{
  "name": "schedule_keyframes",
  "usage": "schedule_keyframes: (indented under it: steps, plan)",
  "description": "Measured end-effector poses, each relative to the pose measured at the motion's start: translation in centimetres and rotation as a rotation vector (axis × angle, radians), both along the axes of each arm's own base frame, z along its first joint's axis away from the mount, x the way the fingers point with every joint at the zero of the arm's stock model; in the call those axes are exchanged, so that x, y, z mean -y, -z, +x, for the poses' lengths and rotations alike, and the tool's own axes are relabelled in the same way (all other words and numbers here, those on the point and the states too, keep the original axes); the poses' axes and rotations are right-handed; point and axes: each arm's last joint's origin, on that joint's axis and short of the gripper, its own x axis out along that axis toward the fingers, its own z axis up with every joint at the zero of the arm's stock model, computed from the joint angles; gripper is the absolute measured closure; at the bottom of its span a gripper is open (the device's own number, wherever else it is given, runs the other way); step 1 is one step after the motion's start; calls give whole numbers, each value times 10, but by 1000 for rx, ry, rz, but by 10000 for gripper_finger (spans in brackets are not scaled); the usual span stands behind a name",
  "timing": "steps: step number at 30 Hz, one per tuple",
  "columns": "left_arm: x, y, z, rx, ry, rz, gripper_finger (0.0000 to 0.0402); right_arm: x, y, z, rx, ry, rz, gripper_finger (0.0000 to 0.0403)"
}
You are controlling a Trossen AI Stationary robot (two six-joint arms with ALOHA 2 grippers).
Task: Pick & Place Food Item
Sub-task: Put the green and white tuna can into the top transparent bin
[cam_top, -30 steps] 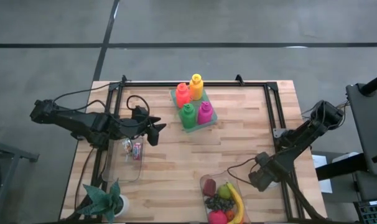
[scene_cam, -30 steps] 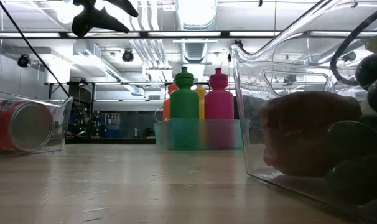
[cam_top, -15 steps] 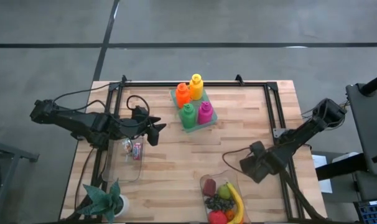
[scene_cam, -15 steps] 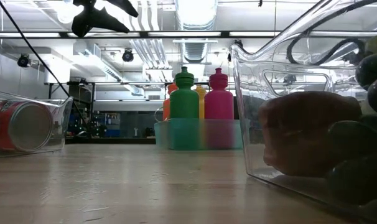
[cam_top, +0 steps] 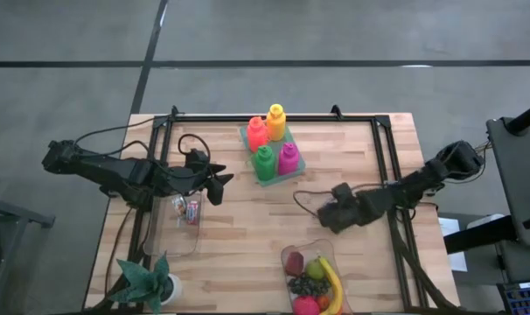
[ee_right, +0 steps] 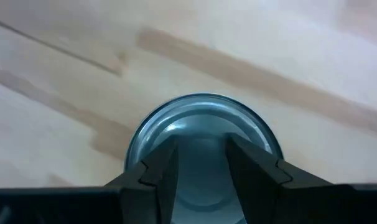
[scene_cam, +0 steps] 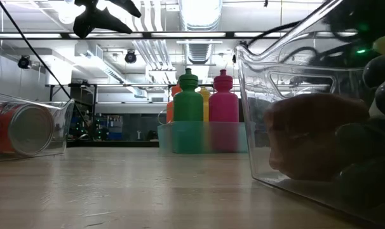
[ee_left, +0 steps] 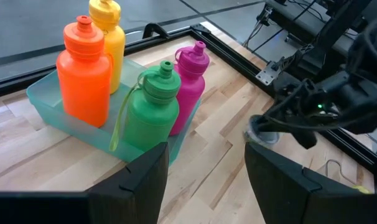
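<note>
I read the right tool [cam_top: 328, 215] as clamped on a metal can [ee_right: 201, 140], held above the wooden counter [cam_top: 247, 227] between the bottle tray [cam_top: 274, 166] and the clear fruit bin [cam_top: 313, 282]. The left tool [cam_top: 221, 187] hangs with fingers apart beside the clear bin [cam_top: 179, 229] holding a red can [scene_cam: 18, 130].
</note>
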Motion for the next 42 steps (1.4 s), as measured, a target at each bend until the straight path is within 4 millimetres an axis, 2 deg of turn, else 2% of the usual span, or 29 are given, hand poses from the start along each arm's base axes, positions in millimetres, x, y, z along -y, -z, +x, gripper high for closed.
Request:
schedule_keyframes:
  steps: [10, 15, 21, 25, 28, 33, 38, 42]
  plan:
    - [0, 0, 0, 0, 0, 0, 185, 39, -6, 41, 184, -145, -25, 269]
    - [0, 0, 0, 0, 0, 0, 185, 54, 1, 59, 241, -203, -12, 269]
    - [0, 0, 0, 1, 0, 0, 185, 58, 8, 81, 390, -294, 132, 269]
    - [0, 0, 0, 0, 0, 0, 185, 55, -14, 89, 563, -386, 71, 269]
    - [0, 0, 0, 1, 0, 0, 185, 57, -32, 82, 589, -442, 15, 269]
    - [0, 0, 0, 0, 0, 0, 185, 59, -55, 52, 483, -472, -5, 269]
    - [0, 0, 0, 1, -2, 0, 185, 60, -56, 18, 260, -496, 19, 269]
    - [-1, 0, 0, 1, -9, 5, 185, 61, -51, 8, 196, -505, 26, 269]
